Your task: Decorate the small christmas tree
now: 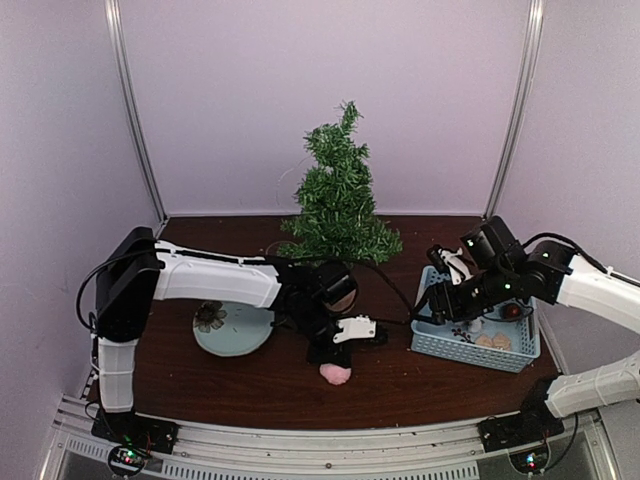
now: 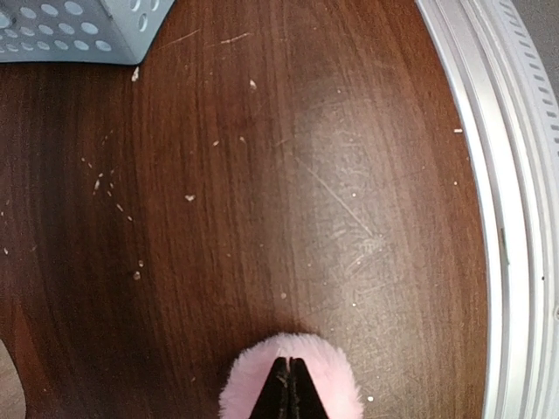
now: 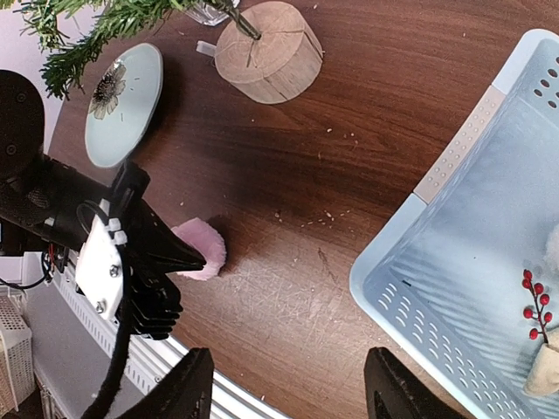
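Your brown desk (image 1: 250,385) is the biggest thing here, and everything sits on it. The small christmas tree (image 1: 338,195) stands up straight on its round wood stump (image 3: 266,52), past your left end effector (image 2: 290,388), toward the back wall. The tree has nothing hanging on it that you can see.

The blue basket (image 1: 465,352) is off to the right of your left end effector, and they do not touch. Your right end effector (image 3: 293,388) hangs over the basket's left edge. Its two fingers (image 3: 188,388) are spread apart with nothing between them.

The pale round plate (image 1: 225,335) with a flower on it lies flat to the left of your left end effector, near it.

The pink pom-pom (image 1: 335,373) sits on the desk right under your left end effector. The two fingers there are pressed tight together with their tips in the pink fluff, pinching it.

A little red berry sprig (image 3: 534,305) lies in the basket, to the right of your right end effector.
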